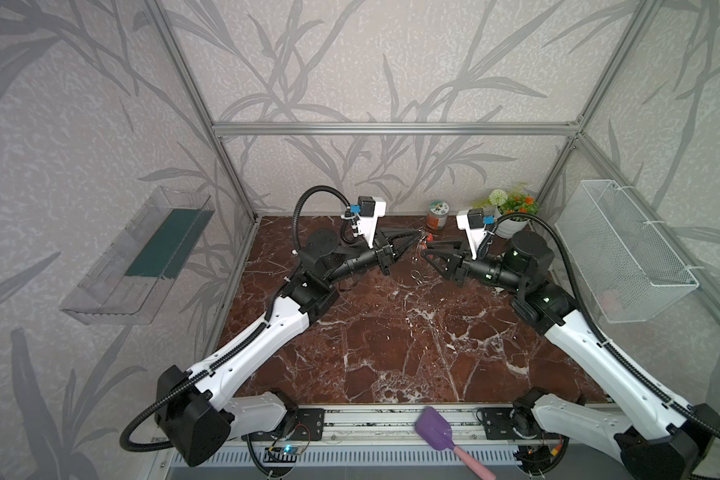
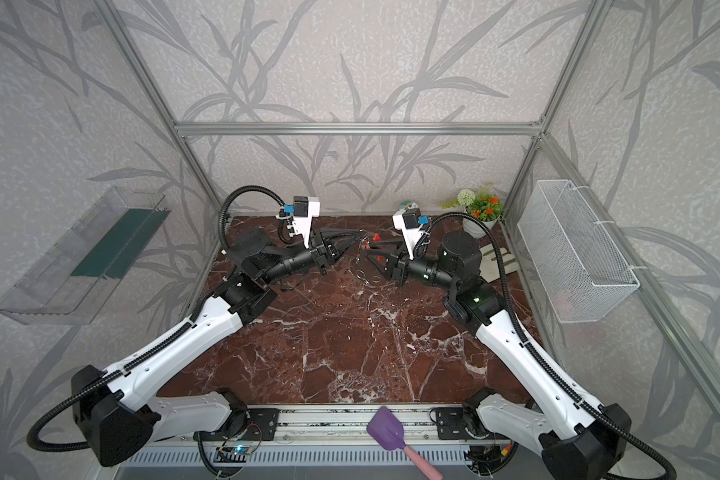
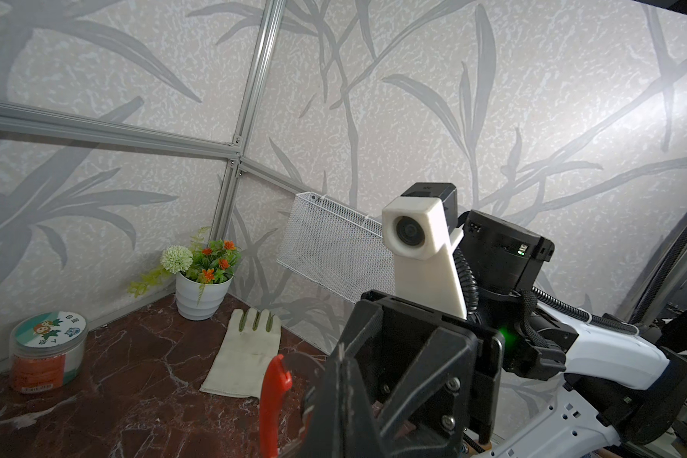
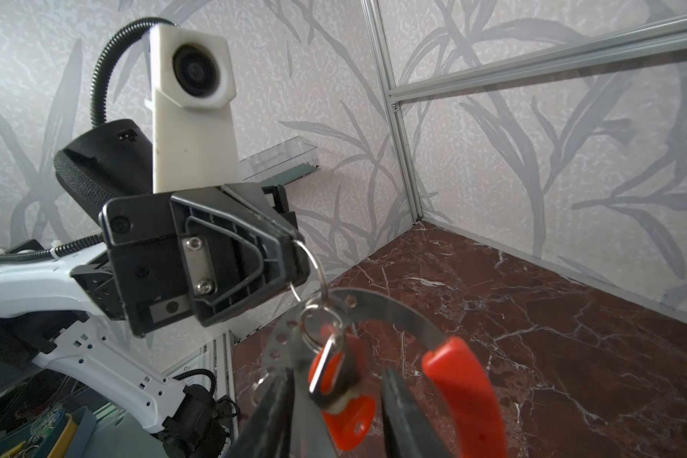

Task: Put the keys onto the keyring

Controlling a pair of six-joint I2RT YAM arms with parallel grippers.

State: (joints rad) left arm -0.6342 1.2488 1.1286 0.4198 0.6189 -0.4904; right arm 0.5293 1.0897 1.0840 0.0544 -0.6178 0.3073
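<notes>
Your key tag (image 4: 344,400) hangs clear of the table at the back middle, between the two grippers. Its tiny metal ring (image 4: 320,322) is bunched right up against the silvery band of the keyring hoop (image 4: 377,303), though I can't tell if it is actually threaded on. The hoop arcs over the tag, with its red section (image 4: 469,396) curving down one side. Your right gripper (image 4: 336,374) has its dark fingers standing apart with the tag between them, and you can't tell if they pinch anything. Your left gripper (image 4: 296,240) is clamped tight on a thin split ring (image 4: 314,261) that runs down into that same knot of metal. In the left wrist view the right gripper's body hides most of the hoop. Two rings (image 1: 417,275) hang in the air just below. Further back sit a jar (image 3: 48,353), a flower pot (image 3: 203,293) and a pale glove (image 3: 246,357) lying flat. The table (image 1: 391,353) is dark red marble with white veins. A mesh basket (image 1: 624,249) and a clear shelf (image 1: 142,257) hang on leaf-patterned walls, and a purple spatula (image 1: 433,428) lies on the front rail.
</notes>
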